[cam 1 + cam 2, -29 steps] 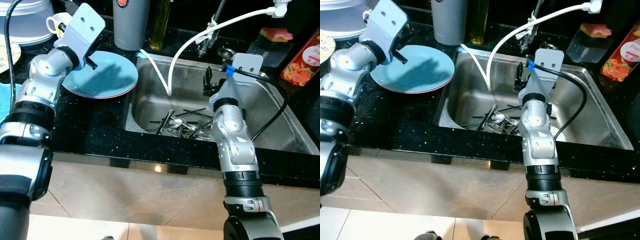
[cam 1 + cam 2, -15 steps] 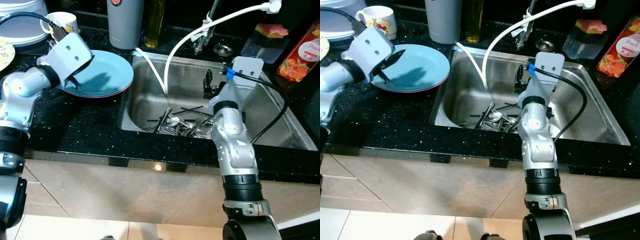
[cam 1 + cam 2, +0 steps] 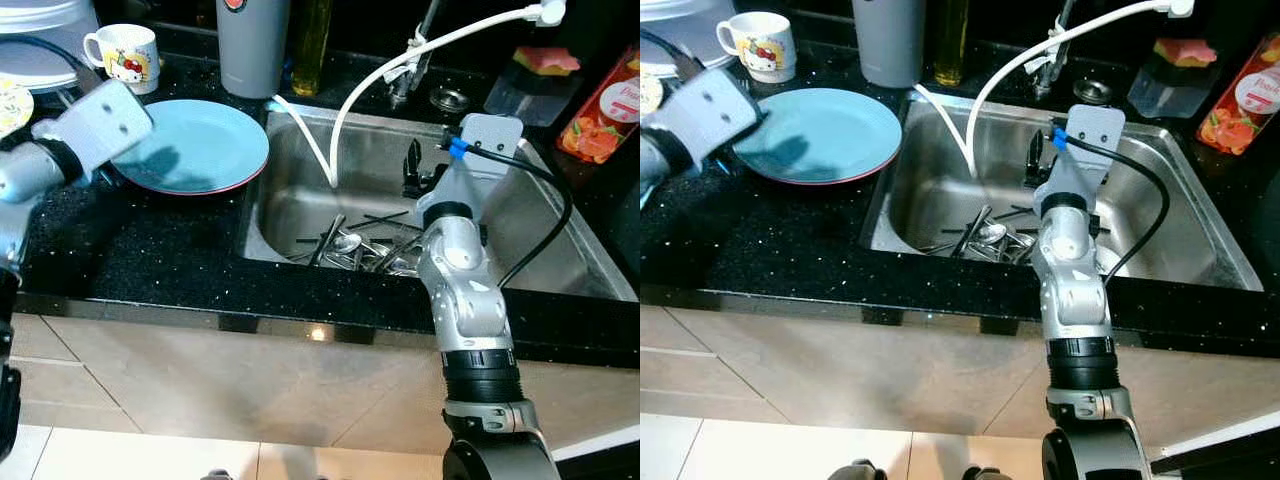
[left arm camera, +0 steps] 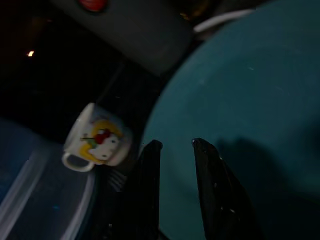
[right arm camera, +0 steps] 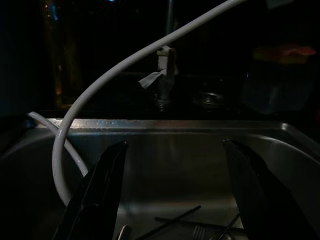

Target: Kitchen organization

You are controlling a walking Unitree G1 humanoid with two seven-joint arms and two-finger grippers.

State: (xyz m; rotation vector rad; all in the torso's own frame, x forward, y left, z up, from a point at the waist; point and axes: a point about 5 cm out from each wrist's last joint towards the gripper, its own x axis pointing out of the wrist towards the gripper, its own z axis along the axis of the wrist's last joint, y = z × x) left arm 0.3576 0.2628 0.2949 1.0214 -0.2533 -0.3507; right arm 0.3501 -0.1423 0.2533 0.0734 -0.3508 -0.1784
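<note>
The blue plate lies flat on the black desk, its 3 o'clock rim near the sink edge. A mug stands at its 10 o'clock, apart, and a grey flask at 1 o'clock. The left gripper hovers over the plate's 9 o'clock rim, fingers slightly parted, grasping nothing. The right gripper hangs over the sink with fingers spread wide, released; cutlery lies below, and a white hose curves in at 11 o'clock
</note>
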